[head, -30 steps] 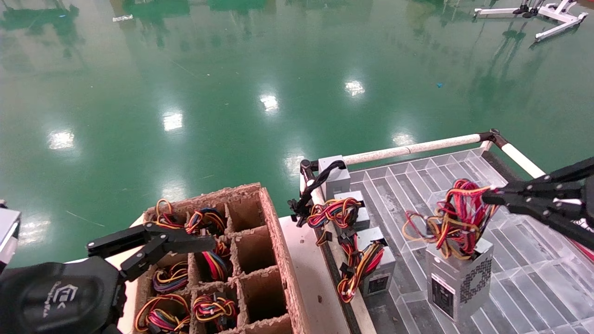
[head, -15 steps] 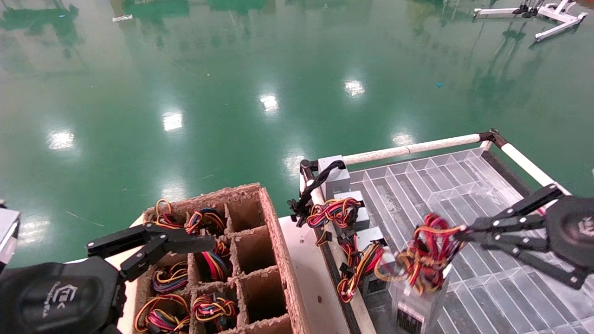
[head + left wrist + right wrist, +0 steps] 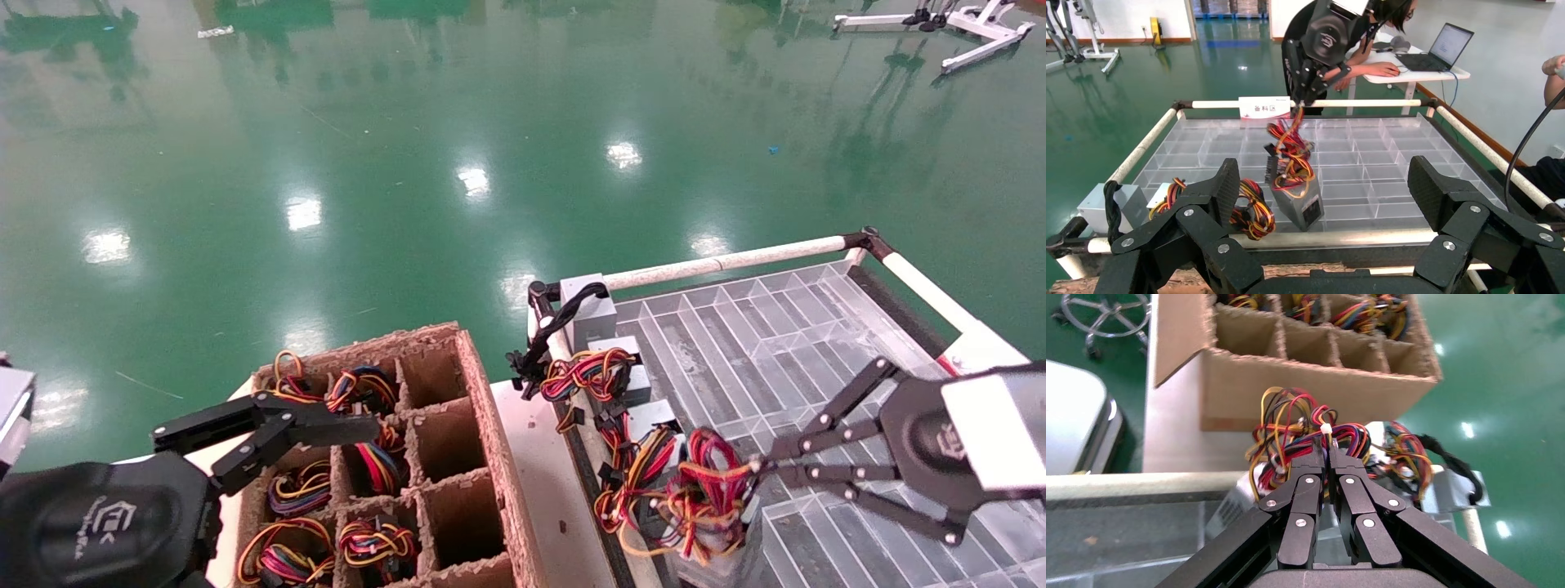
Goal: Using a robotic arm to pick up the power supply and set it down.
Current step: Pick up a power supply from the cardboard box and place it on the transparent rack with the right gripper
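Lower the small grey metal power supply [image 3: 1296,205], hanging by its red, yellow and black wire bundle [image 3: 703,490] from the right black two-finger gripper [image 3: 756,467], clamped tight on those wires, into the near-left cell of the clear plastic divider tray [image 3: 784,343]; seat the box flat beside its neighbours before letting go. Leave the left black gripper [image 3: 359,426], fingers spread wide, parked over the brown cardboard compartment box [image 3: 482,408].

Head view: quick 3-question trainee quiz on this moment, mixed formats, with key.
1. True or false: the right gripper is shut on the wire bundle of a power supply.
2. Where is the left gripper? A) over the cardboard box B) over the clear tray C) out of view
3. Fill in: the grey box at the tray's far left corner trails only a ____ cable.

Key: 1 true; 2 A; 3 black
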Robot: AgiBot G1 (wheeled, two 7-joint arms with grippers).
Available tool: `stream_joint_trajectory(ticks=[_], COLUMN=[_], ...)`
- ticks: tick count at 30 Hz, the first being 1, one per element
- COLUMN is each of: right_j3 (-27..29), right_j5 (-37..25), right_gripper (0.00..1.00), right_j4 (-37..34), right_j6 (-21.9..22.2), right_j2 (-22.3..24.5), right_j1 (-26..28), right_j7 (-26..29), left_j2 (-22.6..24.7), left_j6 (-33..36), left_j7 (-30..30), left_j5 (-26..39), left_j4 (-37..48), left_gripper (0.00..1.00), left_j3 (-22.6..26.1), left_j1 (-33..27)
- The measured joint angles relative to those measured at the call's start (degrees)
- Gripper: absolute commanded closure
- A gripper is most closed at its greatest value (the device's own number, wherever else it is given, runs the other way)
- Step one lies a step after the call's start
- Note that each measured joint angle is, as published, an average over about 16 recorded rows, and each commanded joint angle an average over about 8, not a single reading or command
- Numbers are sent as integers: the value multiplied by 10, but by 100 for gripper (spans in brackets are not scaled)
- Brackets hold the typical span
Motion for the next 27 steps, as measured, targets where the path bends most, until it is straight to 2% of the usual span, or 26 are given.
stream_joint_trajectory(ticks=[16, 27], right_j3=[-102, -166], right_j5=[39, 92], right_gripper=[100, 100], right_j4=[48, 30], right_j6=[-2, 0], right_j2=[-7, -10], right_j1=[55, 66], right_j7=[-126, -201], left_j2=[0, 0], left_j6=[0, 0], left_j7=[0, 0], left_j5=[0, -1], left_j4=[0, 0], left_gripper=[0, 0], left_j3=[1, 1], left_j1=[0, 0])
